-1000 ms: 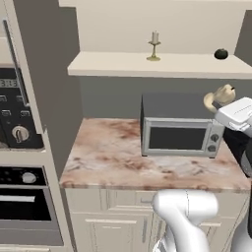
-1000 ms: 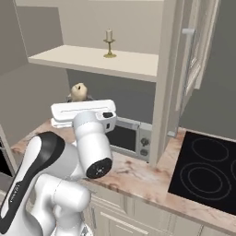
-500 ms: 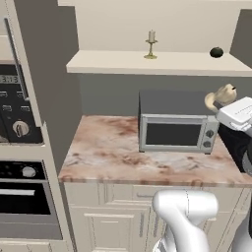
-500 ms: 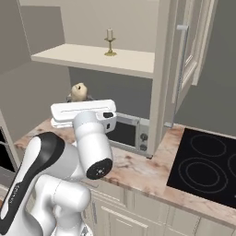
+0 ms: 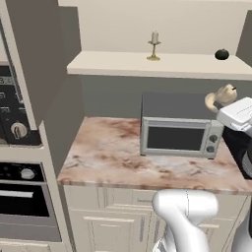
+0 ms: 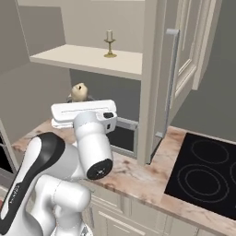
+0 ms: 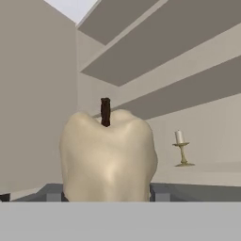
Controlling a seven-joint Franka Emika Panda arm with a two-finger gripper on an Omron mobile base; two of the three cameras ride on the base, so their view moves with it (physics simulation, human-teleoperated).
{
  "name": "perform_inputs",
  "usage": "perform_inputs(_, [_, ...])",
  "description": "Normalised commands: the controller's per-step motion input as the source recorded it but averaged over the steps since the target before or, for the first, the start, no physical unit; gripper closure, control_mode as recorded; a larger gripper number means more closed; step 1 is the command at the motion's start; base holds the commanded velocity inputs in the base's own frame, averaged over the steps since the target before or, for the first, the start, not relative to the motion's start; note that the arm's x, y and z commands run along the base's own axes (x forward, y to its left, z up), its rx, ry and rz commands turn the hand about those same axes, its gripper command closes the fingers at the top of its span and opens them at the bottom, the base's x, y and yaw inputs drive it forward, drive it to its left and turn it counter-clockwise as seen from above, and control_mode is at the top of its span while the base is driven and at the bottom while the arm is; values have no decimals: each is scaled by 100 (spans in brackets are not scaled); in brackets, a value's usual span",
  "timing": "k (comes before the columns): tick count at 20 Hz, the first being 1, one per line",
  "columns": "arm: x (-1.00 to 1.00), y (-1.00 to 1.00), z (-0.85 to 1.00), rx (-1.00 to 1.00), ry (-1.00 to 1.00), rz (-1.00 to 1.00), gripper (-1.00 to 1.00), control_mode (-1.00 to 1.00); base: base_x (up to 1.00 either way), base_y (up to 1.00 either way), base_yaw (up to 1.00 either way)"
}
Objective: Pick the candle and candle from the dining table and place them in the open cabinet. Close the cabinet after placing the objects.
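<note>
Hand view: the stubby cream candle (image 7: 108, 157), with a dark wick at its top, stands upright between the two grey gripper (image 7: 107, 192) fingers (image 7: 159, 192), which press against its lower sides; the gripper is closed on this candle. Behind it, well apart, the second candle (image 7: 179, 137) stands upright in a slim brass candlestick (image 7: 182, 155) on the cream cabinet shelf (image 7: 212, 176).

Left base view: the held candle (image 5: 220, 97) sits at the right, raised above the counter (image 5: 110, 157) and just above the right end of the grey microwave (image 5: 179, 127), lower than the shelf (image 5: 113, 64). The brass candlestick (image 5: 153, 51) stands near the middle of that shelf, and a small dark round object (image 5: 222, 54) rests farther right on it. A black wall oven (image 5: 22, 199) occupies the left edge.

Right base view: the stubby candle (image 6: 79, 92) rises above the white hand, below the shelf edge (image 6: 92, 64). The candlestick (image 6: 109, 48) stands near the shelf's right end. The cabinet door (image 6: 182, 69) with its long metal bar handle (image 6: 170, 83) stands open to the right, above a black cooktop (image 6: 203, 175).
</note>
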Motion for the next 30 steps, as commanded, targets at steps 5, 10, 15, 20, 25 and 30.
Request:
perform_inputs(5, [0,0,0,0,0,0,100,-100,0,-1,2])
perform_inputs(10, [0,0,37,1,0,-4,100,-100,0,0,0])
perform_inputs(15, [2,0,60,0,0,-15,100,-100,0,0,0])
perform_inputs(20, [8,0,37,0,9,-21,100,-100,0,0,0])
perform_inputs(25, [44,-5,22,0,27,-28,100,-100,0,0,0])
perform_inputs(30, [79,-4,16,-1,40,-29,100,-100,0,0,0])
